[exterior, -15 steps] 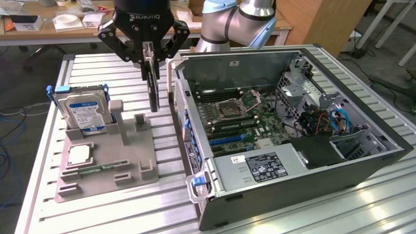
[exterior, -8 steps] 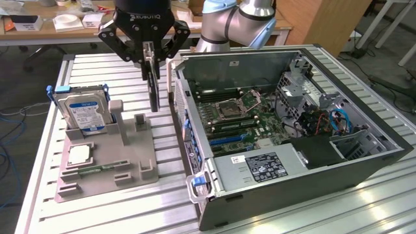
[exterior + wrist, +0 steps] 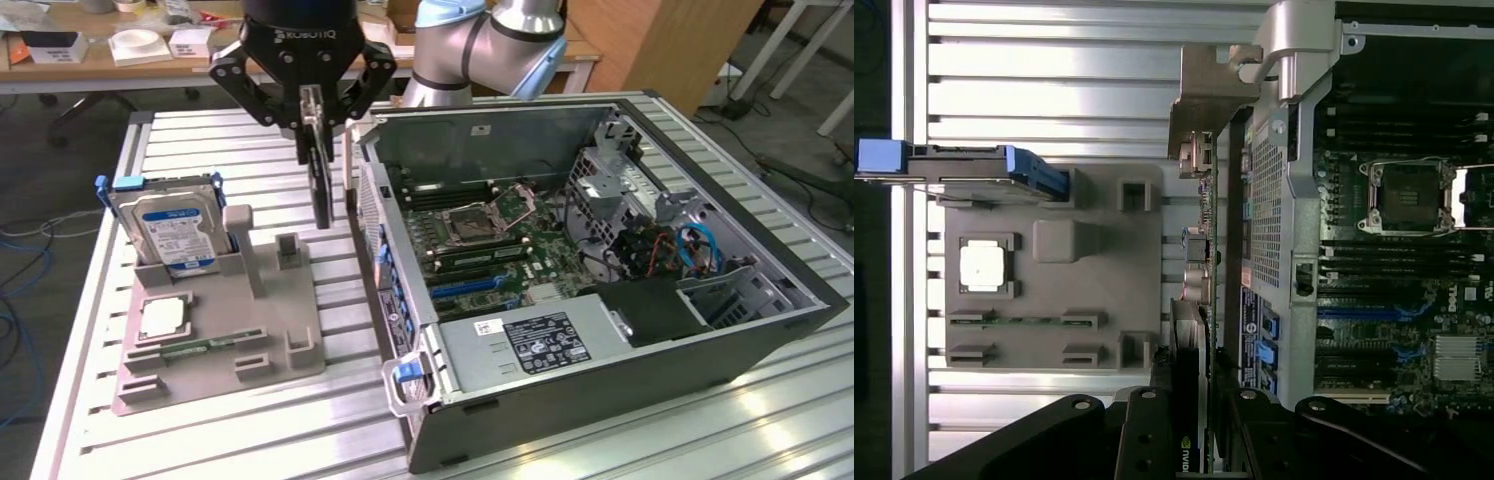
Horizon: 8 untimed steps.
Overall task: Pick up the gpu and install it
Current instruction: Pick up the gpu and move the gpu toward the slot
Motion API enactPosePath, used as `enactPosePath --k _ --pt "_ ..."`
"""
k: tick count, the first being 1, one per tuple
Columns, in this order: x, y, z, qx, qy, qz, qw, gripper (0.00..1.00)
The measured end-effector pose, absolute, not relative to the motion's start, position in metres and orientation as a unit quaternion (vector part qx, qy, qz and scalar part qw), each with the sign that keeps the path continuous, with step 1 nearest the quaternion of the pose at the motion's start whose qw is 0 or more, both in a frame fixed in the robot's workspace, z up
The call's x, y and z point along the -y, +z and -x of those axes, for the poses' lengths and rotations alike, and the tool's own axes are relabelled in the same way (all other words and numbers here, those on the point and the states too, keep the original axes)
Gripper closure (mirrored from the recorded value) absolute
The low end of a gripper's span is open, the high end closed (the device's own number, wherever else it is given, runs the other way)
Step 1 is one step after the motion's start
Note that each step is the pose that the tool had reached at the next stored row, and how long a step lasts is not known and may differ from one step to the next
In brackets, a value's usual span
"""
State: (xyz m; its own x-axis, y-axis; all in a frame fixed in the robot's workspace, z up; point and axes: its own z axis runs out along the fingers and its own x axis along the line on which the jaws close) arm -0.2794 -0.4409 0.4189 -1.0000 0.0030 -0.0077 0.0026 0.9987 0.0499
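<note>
The black hand grips the thin dark rectangular gpu card by its top edge, hanging it upright between the grey plastic parts holder and the open black computer case, likely to keep its lower edge free.

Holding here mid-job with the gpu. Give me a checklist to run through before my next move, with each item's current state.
1. Grip: tool shut on the gpu near its upper edge: ok.
2. Card attitude: hangs upright, seen edge-on in the exterior view: ok.
3. Clear of the gray holder: lower edge looks above it: ok.
4. Card over the motherboard: not ok; it hangs outside the case wall, on the exterior view's left.
5. Case open toward the tool, board exposed: ok.
6. Card's connector edge undamaged: cannot tell.
</note>
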Motion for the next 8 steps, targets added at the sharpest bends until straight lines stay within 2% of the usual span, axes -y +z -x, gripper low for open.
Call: enactPosePath --k 8 --pt "0.4409 0.4189 0.27 -1.0 0.025 -0.001 0.004 0.74"
